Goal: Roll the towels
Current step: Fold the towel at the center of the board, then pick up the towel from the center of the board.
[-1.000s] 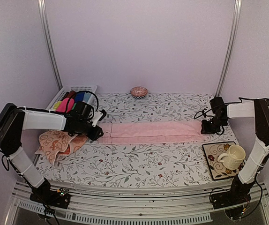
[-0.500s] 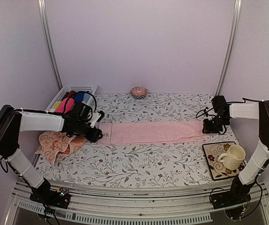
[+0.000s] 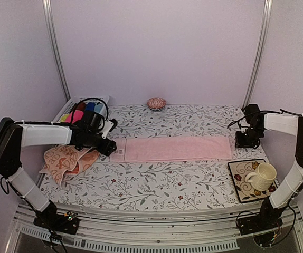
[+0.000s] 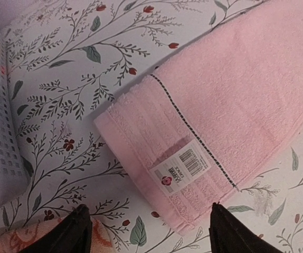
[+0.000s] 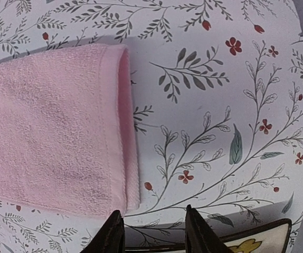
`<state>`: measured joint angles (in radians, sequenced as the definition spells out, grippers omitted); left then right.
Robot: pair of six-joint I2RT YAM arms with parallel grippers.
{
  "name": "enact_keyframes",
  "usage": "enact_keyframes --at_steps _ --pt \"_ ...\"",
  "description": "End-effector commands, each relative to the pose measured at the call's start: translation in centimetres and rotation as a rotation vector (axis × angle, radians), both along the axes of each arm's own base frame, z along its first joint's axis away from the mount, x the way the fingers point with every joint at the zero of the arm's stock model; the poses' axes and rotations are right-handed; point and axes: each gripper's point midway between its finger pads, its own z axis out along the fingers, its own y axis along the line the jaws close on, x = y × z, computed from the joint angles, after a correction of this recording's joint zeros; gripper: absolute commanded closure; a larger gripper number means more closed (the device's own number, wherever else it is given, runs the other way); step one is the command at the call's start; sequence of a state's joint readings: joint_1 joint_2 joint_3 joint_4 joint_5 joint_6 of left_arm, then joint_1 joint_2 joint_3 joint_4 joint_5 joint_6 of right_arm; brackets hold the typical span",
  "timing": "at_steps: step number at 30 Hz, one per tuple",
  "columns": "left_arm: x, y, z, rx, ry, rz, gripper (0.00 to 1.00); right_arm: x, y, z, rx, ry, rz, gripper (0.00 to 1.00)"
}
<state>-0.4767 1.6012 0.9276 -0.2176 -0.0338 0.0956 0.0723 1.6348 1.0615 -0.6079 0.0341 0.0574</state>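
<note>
Pink towel [image 3: 175,148] lies flat between left gripper [image 3: 111,147] and right gripper [image 3: 245,141], both spread, empty; peach towel [image 3: 62,161] partly under left arm [image 3: 46,135].

A white label [image 4: 180,169] sits on the hemmed end of the pink towel [image 4: 236,105]. It carries a black barcode, a small pink rose mark and some fine print beside it, too small to read.

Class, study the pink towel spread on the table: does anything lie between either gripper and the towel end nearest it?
Nothing visible. The left gripper hangs open at the pink towel's labelled end. The right gripper is open just beyond the other end, with only bare tablecloth between.
</note>
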Motion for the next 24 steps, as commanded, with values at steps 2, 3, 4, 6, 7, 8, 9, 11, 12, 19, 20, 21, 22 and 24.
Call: enact_keyframes --at_steps 2,3,4,6,7,8,9,11,12,19,20,21,22,24 --pt "1.1 -0.1 2.2 -0.031 -0.047 0.016 0.20 1.2 -1.5 2.6 -0.027 -0.064 -0.088 0.58" --pt "1.2 -0.2 2.3 -0.038 -0.049 0.017 0.19 1.7 -1.3 3.0 -0.011 -0.079 -0.084 0.58" --pt "1.5 -0.4 2.6 -0.045 -0.053 0.017 0.19 2.3 -0.7 3.5 0.016 -0.102 -0.077 0.58" --pt "1.9 -0.9 2.9 -0.068 -0.053 0.019 0.19 3.4 0.4 4.4 0.082 -0.141 -0.056 0.58" --pt "2.2 -1.2 3.0 -0.078 -0.054 0.020 0.19 3.9 0.9 4.6 0.112 -0.146 -0.046 0.58" --pt "2.4 -1.4 3.2 -0.088 -0.054 0.020 0.19 4.2 1.3 4.4 0.132 -0.138 -0.041 0.58" --pt "2.6 -1.6 3.1 -0.093 -0.051 0.024 0.19 4.3 1.5 4.0 0.146 -0.119 -0.045 0.58" --pt "2.9 -1.8 3.1 -0.107 -0.051 0.028 0.19 4.1 1.7 2.2 0.159 -0.066 -0.060 0.58" --pt "2.9 -2.1 3.1 -0.115 -0.052 0.026 0.19 4.2 1.8 1.7 0.165 -0.057 -0.070 0.59" --pt "3.4 -2.9 1.9 -0.125 -0.037 0.036 0.19 6.7 2.0 -0.4 0.199 -0.052 -0.097 0.63" --pt "3.6 -3.0 1.8 -0.126 -0.039 0.039 0.20 6.9 2.2 -0.7 0.210 -0.049 -0.096 0.63" --pt "3.8 -3.2 1.8 -0.127 -0.043 0.041 0.20 7.1 2.4 -1.0 0.219 -0.045 -0.094 0.64" --pt "4.1 -3.3 1.7 -0.129 -0.044 0.046 0.20 7.3 2.4 -1.2 0.222 -0.044 -0.095 0.64" --pt "4.5 -3.5 1.5 -0.129 -0.045 0.060 0.21 7.5 2.3 -1.8 0.217 -0.036 -0.102 0.65"
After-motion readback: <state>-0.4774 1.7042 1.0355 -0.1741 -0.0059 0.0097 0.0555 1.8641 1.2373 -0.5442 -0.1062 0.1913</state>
